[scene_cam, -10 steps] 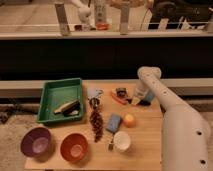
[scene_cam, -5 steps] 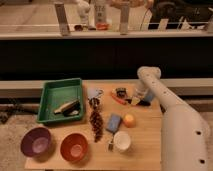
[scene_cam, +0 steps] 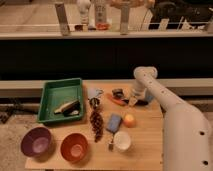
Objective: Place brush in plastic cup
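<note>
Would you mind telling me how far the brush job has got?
Nothing looks finished: the white cup near the table's front holds no brush. The end effector is down at the far right by the clutter there, where a dark slim item lies. Lifting and cup placement remain.

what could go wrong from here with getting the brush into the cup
1. The gripper is down at the table's far right among crowded items: the orange-red carrot-like thing and a small dark object lie right beside it, so it might nudge the carrot-like thing.
2. The white cup sits at the near edge with a blue block and an orange ball in between; a low carry could knock them.
</note>
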Action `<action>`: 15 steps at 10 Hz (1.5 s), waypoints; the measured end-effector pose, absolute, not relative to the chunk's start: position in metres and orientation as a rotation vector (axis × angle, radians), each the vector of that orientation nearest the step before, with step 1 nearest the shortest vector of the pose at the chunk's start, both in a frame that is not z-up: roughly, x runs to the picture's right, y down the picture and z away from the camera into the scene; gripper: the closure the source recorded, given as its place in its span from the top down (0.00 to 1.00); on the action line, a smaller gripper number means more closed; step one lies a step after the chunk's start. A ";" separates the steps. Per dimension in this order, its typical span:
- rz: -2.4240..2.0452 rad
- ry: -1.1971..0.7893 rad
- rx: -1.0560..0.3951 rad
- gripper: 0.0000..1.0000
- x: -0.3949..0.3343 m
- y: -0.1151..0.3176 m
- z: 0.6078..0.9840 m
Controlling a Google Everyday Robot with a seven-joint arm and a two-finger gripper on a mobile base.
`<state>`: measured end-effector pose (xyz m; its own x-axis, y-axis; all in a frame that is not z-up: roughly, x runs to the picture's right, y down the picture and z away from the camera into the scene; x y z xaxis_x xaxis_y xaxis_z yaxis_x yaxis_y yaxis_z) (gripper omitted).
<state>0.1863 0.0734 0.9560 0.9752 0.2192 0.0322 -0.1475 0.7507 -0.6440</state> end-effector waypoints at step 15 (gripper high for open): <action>0.104 -0.200 -0.662 0.04 0.168 0.019 0.923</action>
